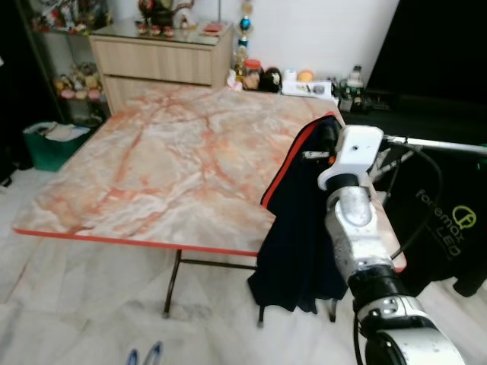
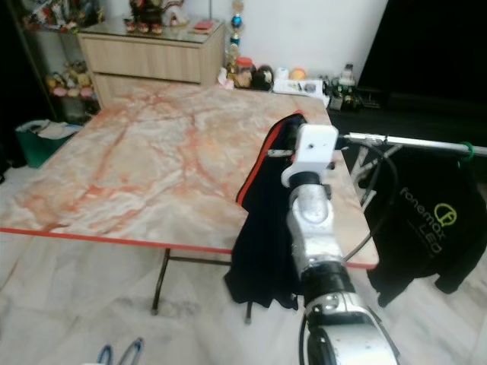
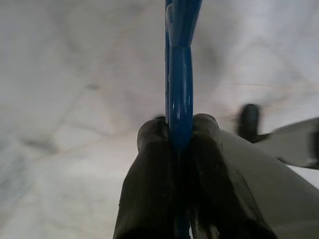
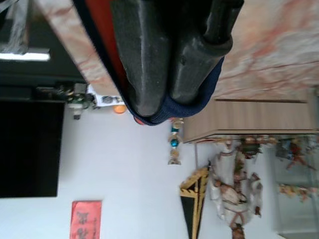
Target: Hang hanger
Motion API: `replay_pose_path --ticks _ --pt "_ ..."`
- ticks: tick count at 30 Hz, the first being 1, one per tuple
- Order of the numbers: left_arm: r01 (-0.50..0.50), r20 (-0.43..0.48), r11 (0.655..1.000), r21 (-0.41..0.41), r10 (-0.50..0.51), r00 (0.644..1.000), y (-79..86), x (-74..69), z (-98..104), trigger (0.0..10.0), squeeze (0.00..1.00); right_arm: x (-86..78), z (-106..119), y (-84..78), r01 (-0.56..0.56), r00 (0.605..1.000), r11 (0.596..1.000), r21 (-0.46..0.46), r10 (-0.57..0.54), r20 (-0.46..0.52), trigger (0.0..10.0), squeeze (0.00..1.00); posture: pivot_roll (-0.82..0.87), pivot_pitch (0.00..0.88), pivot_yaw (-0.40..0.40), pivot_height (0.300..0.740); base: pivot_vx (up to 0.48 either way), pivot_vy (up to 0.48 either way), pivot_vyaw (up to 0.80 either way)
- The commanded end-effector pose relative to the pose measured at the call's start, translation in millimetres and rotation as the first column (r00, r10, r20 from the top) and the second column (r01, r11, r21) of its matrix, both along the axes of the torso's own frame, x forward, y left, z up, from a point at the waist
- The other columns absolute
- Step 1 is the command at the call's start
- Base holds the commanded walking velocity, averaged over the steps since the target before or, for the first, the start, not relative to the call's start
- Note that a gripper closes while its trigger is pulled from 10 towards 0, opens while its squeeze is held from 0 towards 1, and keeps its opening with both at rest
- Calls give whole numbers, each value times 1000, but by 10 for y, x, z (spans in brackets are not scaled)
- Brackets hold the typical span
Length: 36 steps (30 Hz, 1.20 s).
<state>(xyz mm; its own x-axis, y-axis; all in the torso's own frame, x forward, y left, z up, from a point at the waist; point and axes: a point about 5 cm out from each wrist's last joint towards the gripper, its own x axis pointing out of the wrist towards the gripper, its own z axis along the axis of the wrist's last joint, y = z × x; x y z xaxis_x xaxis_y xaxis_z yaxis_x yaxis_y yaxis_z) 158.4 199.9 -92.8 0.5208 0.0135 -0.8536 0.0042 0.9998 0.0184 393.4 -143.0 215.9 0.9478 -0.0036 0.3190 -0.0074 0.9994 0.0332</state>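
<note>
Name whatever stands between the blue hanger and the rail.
The navy red-trimmed garment, gripped by the right end effector, hangs between the blue plastic hanger in the left end effector and the silver metal rail.

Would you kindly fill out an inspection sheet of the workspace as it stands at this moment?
Surface: marble-pattern table with a red edge, top bare.
Job's things: blue hanger pinched in the left gripper; dark garment with red trim held up by the right gripper at the table's right edge; rail to the right with a black printed shirt hanging from it.
Clutter: jars and small items along the far wall.
Grippers: left shut on the hanger; right shut on the garment.
Cables: black cable looping beside the right arm.
Surroundings: wooden cabinet, green bin, tiled floor.
</note>
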Motion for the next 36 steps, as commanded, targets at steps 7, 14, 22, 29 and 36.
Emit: replay_pose_path --ticks 7,14,22,29,36 --pt "2 -9 1000 21 -2 1000 -60 63 9 10000 0 85 428 266 -87 990 996 -14 88 107 10000 0 124 0 -72 740 356 0 0" --pt "8 -22 1000 24 -8 1000 -75 20 -11 10000 0 111 640 349 -145 975 989 -14 145 169 10000 0 124 0 -76 740 355 0 0" --pt "3 -45 999 40 -2 999 84 -154 -47 10000 0 158 869 301 -158 962 987 -37 162 219 10000 0 122 0 -81 740 355 0 0" --pt "15 -50 999 42 -13 999 91 -199 -60 10000 0 203 474 211 -109 992 993 -53 111 53 10000 0 126 0 -90 740 278 0 0" --pt "36 -51 998 48 -33 998 35 -163 -59 10000 0 65 -223 111 -106 988 994 13 106 -108 10000 0 111 0 -87 740 0 0 0"
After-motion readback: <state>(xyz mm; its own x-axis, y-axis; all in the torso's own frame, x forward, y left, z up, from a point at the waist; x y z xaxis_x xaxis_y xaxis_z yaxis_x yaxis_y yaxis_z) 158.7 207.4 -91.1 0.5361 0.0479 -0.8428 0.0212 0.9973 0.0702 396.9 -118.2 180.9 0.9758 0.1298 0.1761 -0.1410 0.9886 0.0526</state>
